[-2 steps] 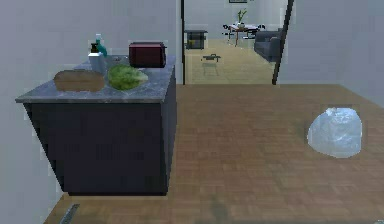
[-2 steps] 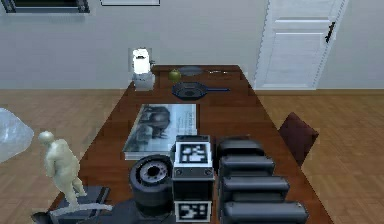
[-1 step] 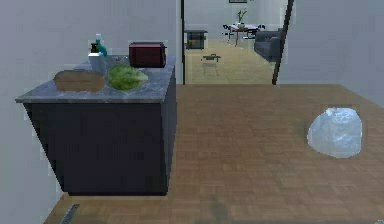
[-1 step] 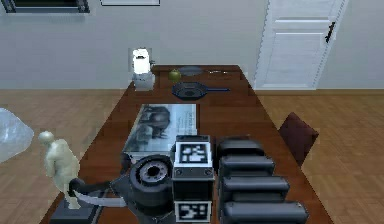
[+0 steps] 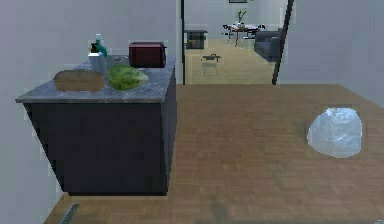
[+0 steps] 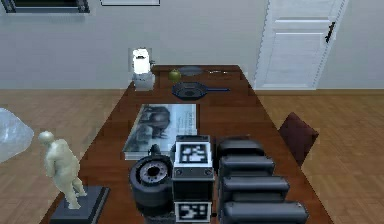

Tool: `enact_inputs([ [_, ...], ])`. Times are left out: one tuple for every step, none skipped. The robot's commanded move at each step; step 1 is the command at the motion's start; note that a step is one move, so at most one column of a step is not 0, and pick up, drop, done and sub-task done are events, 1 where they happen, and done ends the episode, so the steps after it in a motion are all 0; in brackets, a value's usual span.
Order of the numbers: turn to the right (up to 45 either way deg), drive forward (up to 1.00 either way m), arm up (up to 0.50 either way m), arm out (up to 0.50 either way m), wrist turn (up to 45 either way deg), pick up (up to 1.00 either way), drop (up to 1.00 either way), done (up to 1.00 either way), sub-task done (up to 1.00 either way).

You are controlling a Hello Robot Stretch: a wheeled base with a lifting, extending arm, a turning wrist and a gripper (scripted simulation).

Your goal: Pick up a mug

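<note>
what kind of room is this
Likely a kitchen-dining area in a house: a counter with a toaster and bread, and a long wooden table with a pan on it.

This is a home with wooden floors (image 5: 240,150). A dark kitchen counter (image 5: 60,96) with a stone top carries a loaf of bread (image 5: 80,80) and a lettuce (image 5: 127,77) along its near edge, and a red toaster (image 5: 147,54) at its far right corner. Beyond it, a doorway (image 5: 235,45) opens onto a room with a sofa (image 5: 268,42). The arm side view has a long wooden dining table (image 6: 235,110) with a newspaper (image 6: 160,128) by its left edge, a pan (image 6: 190,90) toward its far edge, a figurine (image 6: 62,170) at its near left corner, a chair (image 6: 297,135) and a white panelled door (image 6: 300,45).
</note>
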Motion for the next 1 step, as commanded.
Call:
enact_inputs([
  [0.0, 0.00, -0.24, 0.00, 0.0, 0.00, 0.00, 0.00, 0.00],
])
